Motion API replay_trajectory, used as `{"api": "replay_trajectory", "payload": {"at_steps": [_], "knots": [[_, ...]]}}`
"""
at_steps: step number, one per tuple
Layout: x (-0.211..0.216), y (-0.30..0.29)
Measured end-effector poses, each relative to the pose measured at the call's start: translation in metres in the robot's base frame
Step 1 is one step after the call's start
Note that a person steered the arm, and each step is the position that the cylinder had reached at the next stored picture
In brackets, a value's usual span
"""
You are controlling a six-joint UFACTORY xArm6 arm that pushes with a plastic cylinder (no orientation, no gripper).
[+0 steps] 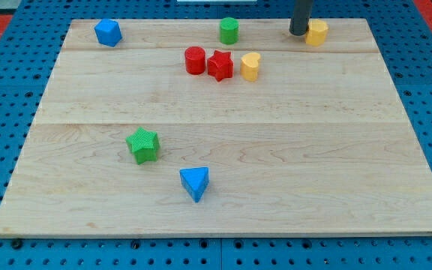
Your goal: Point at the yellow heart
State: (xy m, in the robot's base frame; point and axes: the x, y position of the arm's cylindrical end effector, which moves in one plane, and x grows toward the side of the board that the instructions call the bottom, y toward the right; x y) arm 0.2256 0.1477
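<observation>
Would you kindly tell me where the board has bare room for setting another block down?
The widest bare patch is the view's right half, below the yellow heart and right of the blue triangle. The left edge between blue hexagon and green star is free too. Crowded: red cylinder, red star, heart; my tip beside the other yellow block.

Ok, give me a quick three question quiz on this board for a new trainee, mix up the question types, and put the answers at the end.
1. True or false: my tip touches the yellow heart.
2. Which block sits nearest the view's bottom? A) green star B) blue triangle C) red star
3. Fill in: just to the view's left of the red star sits the red ____.

Key: 1 false, it is beside the other yellow block at the view's top; 2 B; 3 cylinder.
</observation>
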Motion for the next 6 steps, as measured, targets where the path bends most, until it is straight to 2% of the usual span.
{"api": "replay_trajectory", "payload": {"at_steps": [2, 4, 6], "knots": [[0.000, -0.051], [0.042, -0.057], [0.042, -0.057]]}}
